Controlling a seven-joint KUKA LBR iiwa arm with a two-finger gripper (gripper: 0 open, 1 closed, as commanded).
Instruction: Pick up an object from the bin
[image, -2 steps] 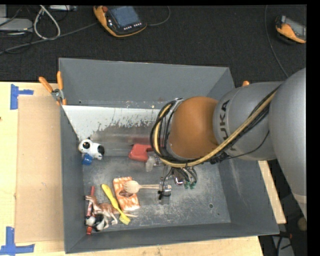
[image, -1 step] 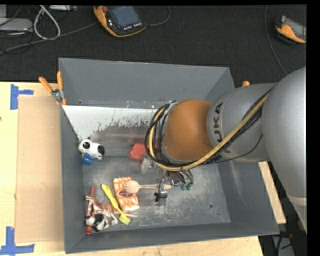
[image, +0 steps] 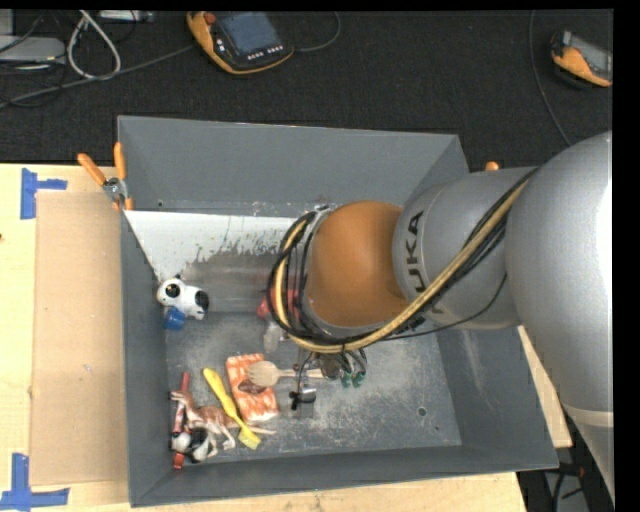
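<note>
My gripper (image: 304, 390) reaches down below the arm's orange cover, near the middle of the bin floor. Right at its left lies an orange and white packet (image: 247, 392). A small tan spoon-shaped piece (image: 265, 373) rests on the packet's top right corner and points toward the gripper. A yellow stick (image: 229, 406) lies slanted along the packet's left side. Small green bits (image: 349, 378) show just right of the gripper, half hidden under the cover.
A white and black toy with a blue base (image: 181, 297) stands at the left by the sloping back wall. A small heap of red, white and black odds (image: 194, 432) fills the front left corner. The arm covers much of the bin's right half.
</note>
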